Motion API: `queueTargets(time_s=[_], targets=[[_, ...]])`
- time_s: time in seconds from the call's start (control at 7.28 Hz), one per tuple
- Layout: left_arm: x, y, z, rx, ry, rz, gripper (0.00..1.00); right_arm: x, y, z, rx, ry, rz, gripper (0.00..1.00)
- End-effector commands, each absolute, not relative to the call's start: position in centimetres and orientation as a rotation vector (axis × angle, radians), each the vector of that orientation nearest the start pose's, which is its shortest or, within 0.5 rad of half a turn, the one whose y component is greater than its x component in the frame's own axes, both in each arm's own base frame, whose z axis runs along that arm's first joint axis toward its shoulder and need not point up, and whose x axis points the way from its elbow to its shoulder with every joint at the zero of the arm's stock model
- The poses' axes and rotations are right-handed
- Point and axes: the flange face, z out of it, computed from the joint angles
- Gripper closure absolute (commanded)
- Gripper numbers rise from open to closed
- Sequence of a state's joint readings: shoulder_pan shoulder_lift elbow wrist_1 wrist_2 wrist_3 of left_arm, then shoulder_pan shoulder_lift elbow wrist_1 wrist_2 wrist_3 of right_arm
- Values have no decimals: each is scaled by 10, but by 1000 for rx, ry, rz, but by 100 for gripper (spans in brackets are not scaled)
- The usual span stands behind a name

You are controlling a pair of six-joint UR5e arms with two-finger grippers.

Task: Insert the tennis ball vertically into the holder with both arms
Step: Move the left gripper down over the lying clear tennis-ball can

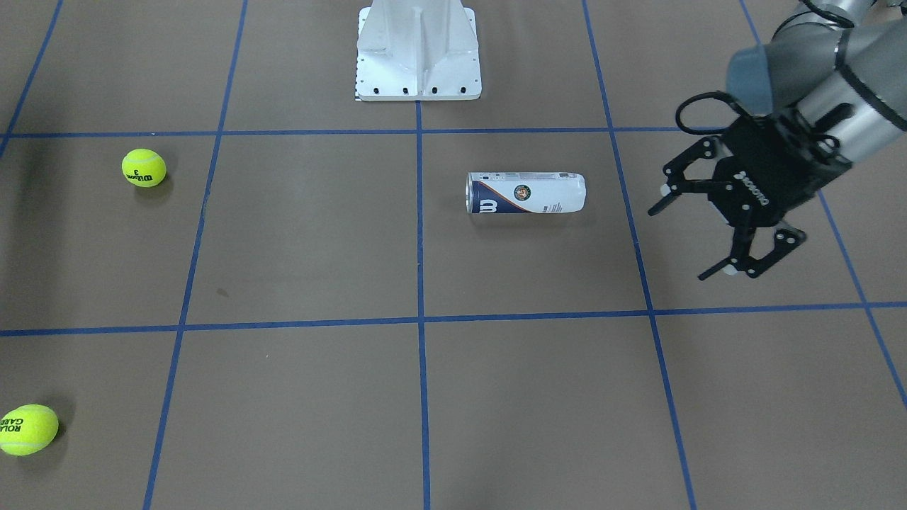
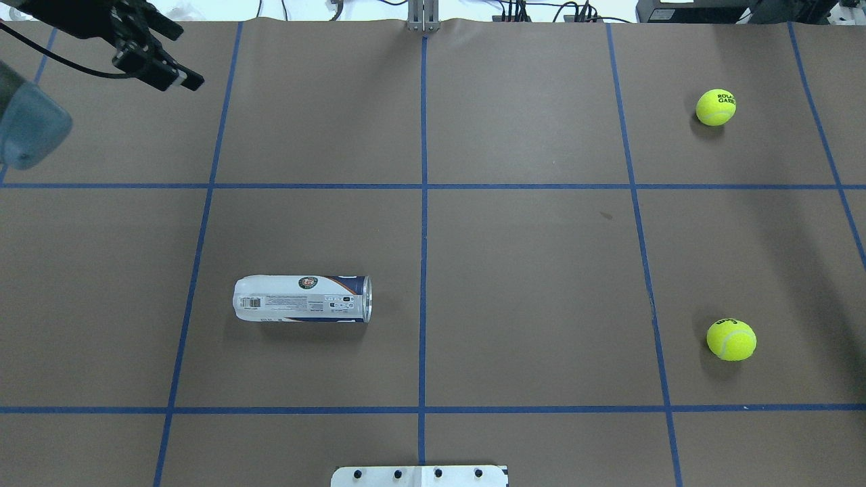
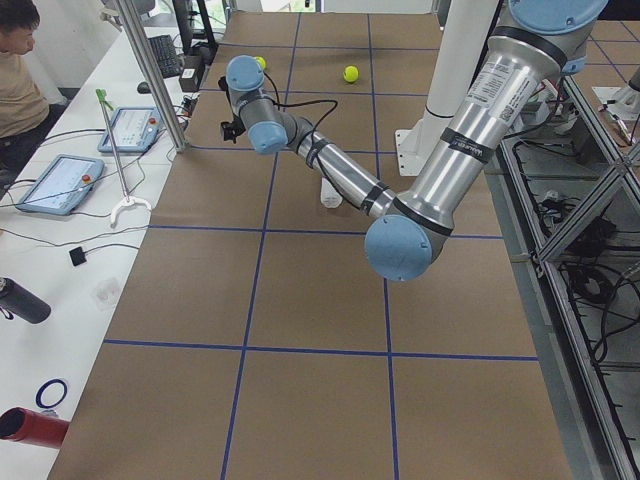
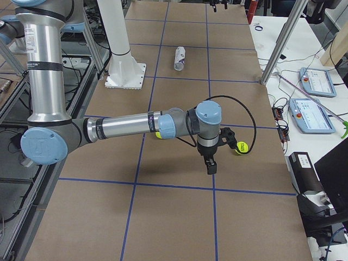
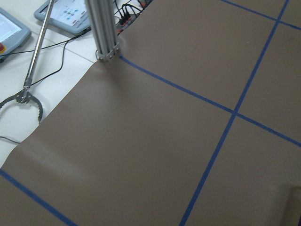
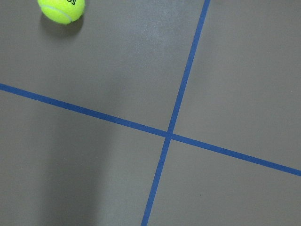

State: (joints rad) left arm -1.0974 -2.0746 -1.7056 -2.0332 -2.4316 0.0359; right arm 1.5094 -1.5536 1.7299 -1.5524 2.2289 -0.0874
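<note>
Exterior front-facing: holder [image 1: 526,192] apart from left gripper [image 1: 691,237]

The front view's edges cut off one yellow-green felt tennis ball [image 1: 27,429] at lower left and the white metal pedestal base [image 1: 418,53] at top. Seen from the left side, the grey left arm [image 3: 345,178] hides most of the clear plastic labelled can [image 3: 330,198]. The black right gripper [image 4: 216,153] has its jaws open.

The left arm [image 3: 470,130] and right arm [image 4: 125,128] consist of silver tubular links with black bands, grey joint housings and pale blue round caps [image 3: 397,248]. A black cable [image 1: 678,115] loops to the black two-finger left gripper [image 1: 691,237], marked in white lettering. The white pedestal base [image 1: 418,57] carries black screws.
</note>
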Motion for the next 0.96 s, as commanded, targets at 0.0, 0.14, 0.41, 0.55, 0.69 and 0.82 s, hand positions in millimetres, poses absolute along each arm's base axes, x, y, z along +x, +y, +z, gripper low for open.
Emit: queueTargets(time_s=[0.0,0.14,0.41,0.55,0.69,0.82], targets=[[319,-527,216,849,1089,1065,1,41,-510,575,193,-656,-190,0],[342,-513,213,865,1096,1141,1,41,-510,575,193,-656,-190,0],[377,-494,212,932,1015,1219,1,41,-510,575,191,-658,-189,0],[396,-483,213,952,985,1260,1,41,-510,575,188,-659,-174,0],[402,-480,216,939,963,1297,1,41,-510,575,186,-659,-172,0],[410,-476,220,912,946,1339,0,41,-510,577,183,-659,-171,0]])
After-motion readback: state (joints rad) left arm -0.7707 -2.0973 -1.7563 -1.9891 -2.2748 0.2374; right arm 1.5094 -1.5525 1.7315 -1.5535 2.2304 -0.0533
